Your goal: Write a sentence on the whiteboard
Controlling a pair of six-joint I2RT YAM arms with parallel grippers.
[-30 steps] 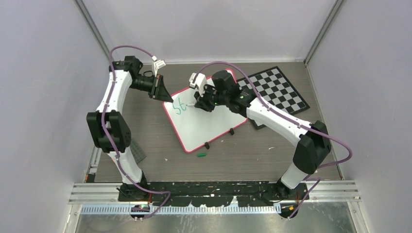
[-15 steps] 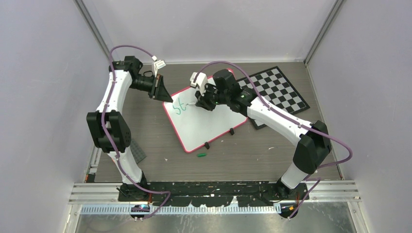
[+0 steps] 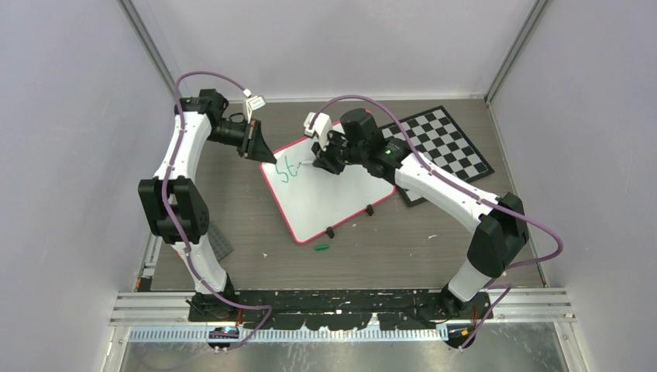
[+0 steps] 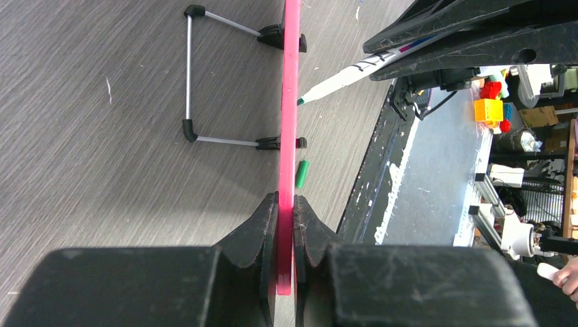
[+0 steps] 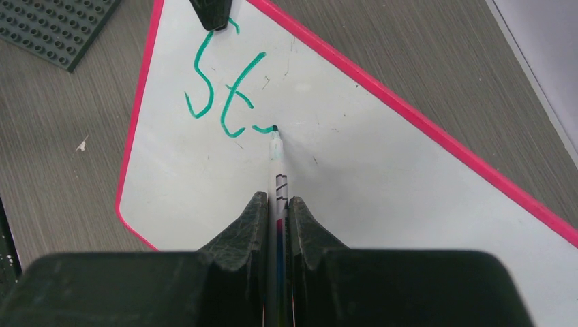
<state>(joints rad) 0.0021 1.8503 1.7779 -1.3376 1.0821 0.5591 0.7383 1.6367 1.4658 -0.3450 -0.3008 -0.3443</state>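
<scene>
Okay, my left hand (image 4: 286, 204) pinches the pink rim of the whiteboard (image 3: 325, 198), mid-table (image 3: 434, 256); my right hand (image 5: 272, 201) is clamped on the marker (image 5: 277, 160), its tip touching the board just after the green "St" of the sentence (image 5: 221, 95).

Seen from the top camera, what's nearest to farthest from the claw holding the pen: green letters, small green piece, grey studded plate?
1. Green letters, on the whiteboard, just beside the right claw.
2. Small green piece, just off the whiteboard's near edge.
3. Grey studded plate, farther out to the left.
</scene>
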